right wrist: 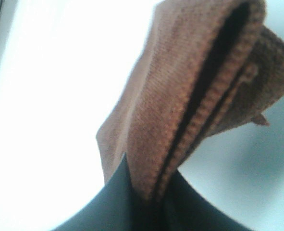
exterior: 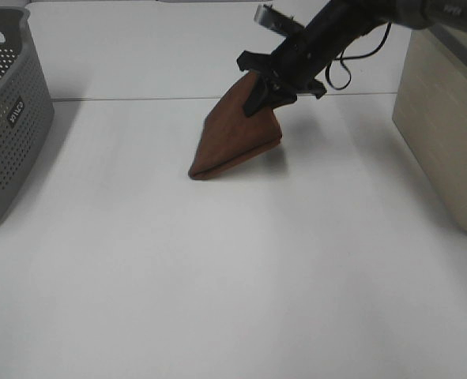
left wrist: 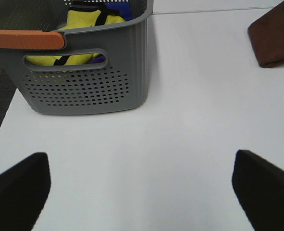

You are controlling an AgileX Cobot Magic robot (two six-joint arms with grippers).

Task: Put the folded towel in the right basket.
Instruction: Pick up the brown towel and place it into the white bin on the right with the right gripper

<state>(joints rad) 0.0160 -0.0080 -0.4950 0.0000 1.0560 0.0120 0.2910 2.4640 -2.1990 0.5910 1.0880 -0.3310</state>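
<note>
The folded brown towel (exterior: 237,134) hangs tilted from my right gripper (exterior: 266,87), its lower edge still touching the white table (exterior: 217,276). The right gripper is shut on the towel's upper corner; the right wrist view shows the towel (right wrist: 180,91) pinched between the dark fingers (right wrist: 117,202). The beige right basket (exterior: 442,118) stands at the table's right edge, to the right of the gripper. My left gripper (left wrist: 142,187) is open and empty over the table, near the grey basket (left wrist: 84,82). A corner of the towel shows in the left wrist view (left wrist: 274,36).
A grey perforated basket (exterior: 8,118) stands at the left edge and holds yellow and blue cloth (left wrist: 91,19). A seam (exterior: 138,99) crosses the table behind the towel.
</note>
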